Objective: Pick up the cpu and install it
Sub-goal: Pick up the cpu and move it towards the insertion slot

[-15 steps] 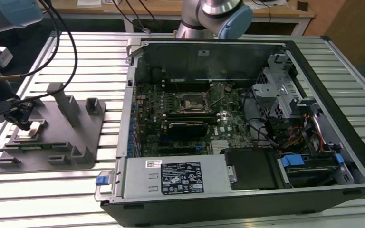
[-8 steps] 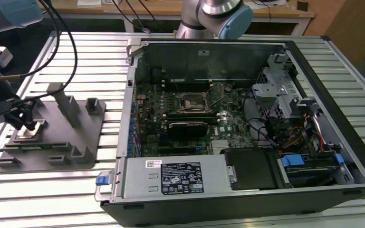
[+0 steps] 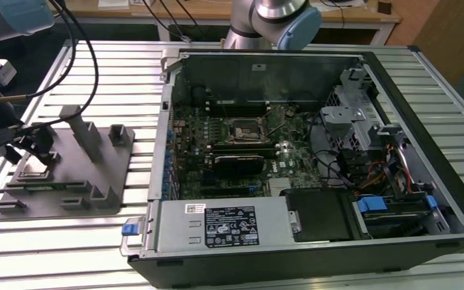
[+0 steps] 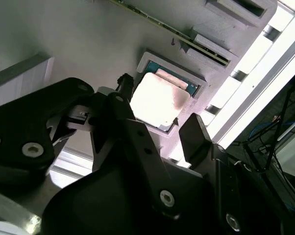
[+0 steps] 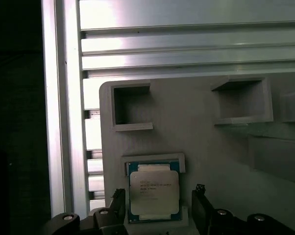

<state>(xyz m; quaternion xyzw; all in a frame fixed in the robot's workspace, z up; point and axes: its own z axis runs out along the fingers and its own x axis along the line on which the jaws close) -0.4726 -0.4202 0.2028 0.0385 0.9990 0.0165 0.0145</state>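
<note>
Between spread jaws, cpu (image 5: 153,192) in grey tray (image 5: 196,147)

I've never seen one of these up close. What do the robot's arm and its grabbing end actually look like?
The arm is a silvery metal tube with rounded, pale blue-grey joint caps. Thin black cables trail beside it. The tool is matt black, built of chunky angular plates with two narrow fingers, and dotted with round silver screws.

Slatted table (image 3: 95,66): grey tray (image 3: 70,178), computer case (image 3: 240,78).
</note>
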